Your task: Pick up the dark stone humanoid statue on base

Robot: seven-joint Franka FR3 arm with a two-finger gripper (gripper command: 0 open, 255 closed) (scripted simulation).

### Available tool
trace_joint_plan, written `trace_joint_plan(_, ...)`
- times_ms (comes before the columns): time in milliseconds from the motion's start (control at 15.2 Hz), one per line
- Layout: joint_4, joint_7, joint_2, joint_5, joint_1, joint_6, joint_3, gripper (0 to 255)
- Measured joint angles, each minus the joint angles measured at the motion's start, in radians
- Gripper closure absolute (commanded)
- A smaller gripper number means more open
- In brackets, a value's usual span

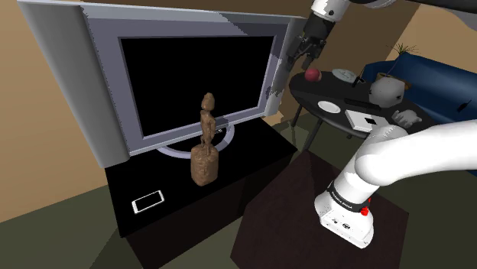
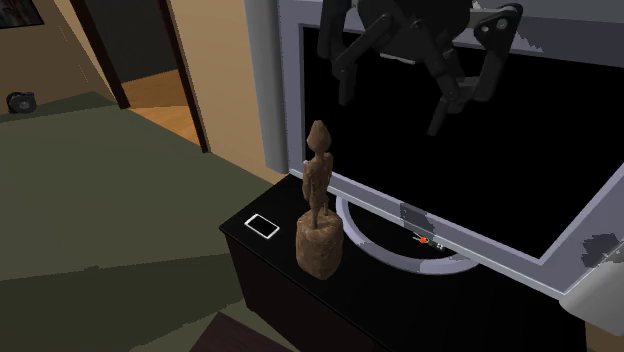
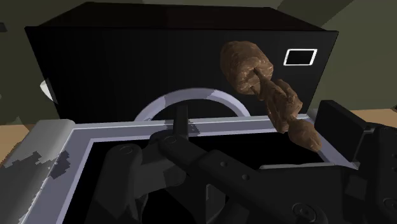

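Statue (image 1: 205,145): a brown humanoid figure is seen upright on its lumpy base, on the black cabinet (image 1: 256,149), just in front of the television (image 1: 191,76) and its ring-shaped foot; a white phone (image 1: 148,201) lies nearby on the same top.
Gripper (image 1: 306,47): it is held high, near the television's upper corner at the shoulder view's right, well apart from the statue.
Fingers: they are spread wide in the second exterior view, with nothing between them.
Done: no part of the pick is judged complete; the statue is untouched.
Left: the gripper must be brought across and down to the figure, the fingers closed on it, and the statue lifted clear.
Risk: the screen close behind the figure could be struck during the descent.
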Motion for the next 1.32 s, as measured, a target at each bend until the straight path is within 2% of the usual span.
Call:
trace_joint_plan(132,-0.01,0.005,0.004,0.004,0.002,0.016,0.004,0)
trace_joint_plan(528,-0.113,0.062,0.07,0.052,0.026,0.22,0.058,0)
trace_joint_plan(990,-0.169,0.129,0.234,0.105,0.058,0.492,0.13,0)
trace_joint_plan(1320,-0.163,0.177,0.402,0.127,0.074,0.693,0.182,0)
